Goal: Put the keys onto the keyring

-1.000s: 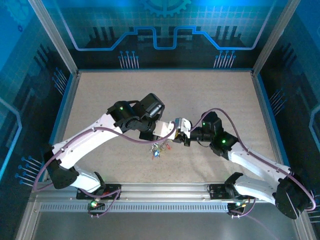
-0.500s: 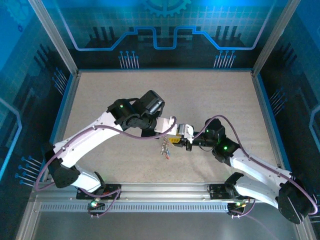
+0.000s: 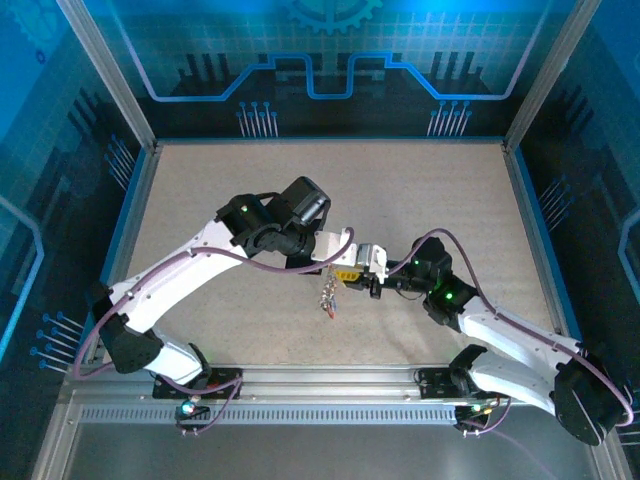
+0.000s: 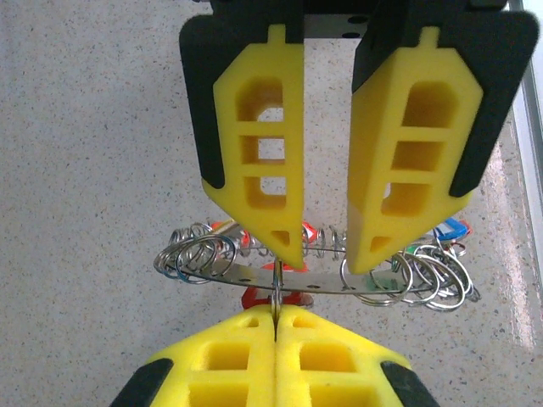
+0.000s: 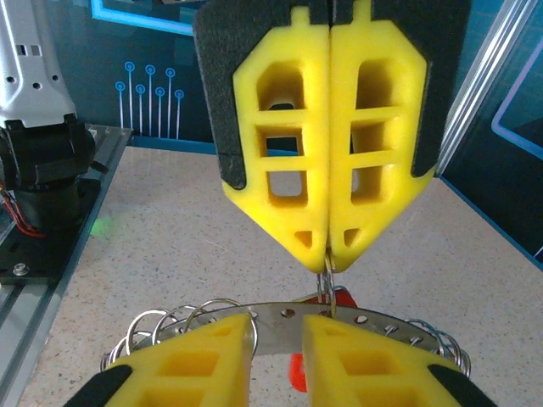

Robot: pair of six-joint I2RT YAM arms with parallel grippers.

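Note:
The keyring (image 4: pixel 322 283) is a flat metal band with holes, seen edge-on and carrying several small split rings. Red (image 4: pixel 271 298), blue (image 4: pixel 451 229) and green key tags hang around it. In the top view the bunch of keys (image 3: pixel 328 298) dangles below the two grippers. My left gripper is shut on one small split ring (image 5: pixel 327 280) that passes through a hole in the band (image 5: pixel 382 323). My right gripper is partly open, its fingertips (image 4: pixel 287 250) right at the band, opposite the left gripper. Left gripper (image 5: pixel 276 316) faces the right wrist camera.
The speckled beige tabletop (image 3: pixel 420 200) lies beneath the hanging keys. A metal rail (image 3: pixel 320 385) runs along the near edge and blue walls close in the other sides. The left arm's base (image 5: pixel 42 170) stands at the table's near-left corner.
Both grippers and the hanging bunch have shifted a little to the right, and the bunch has drawn in from a spread to a narrow hanging cluster. The right gripper has stayed at about the same height.

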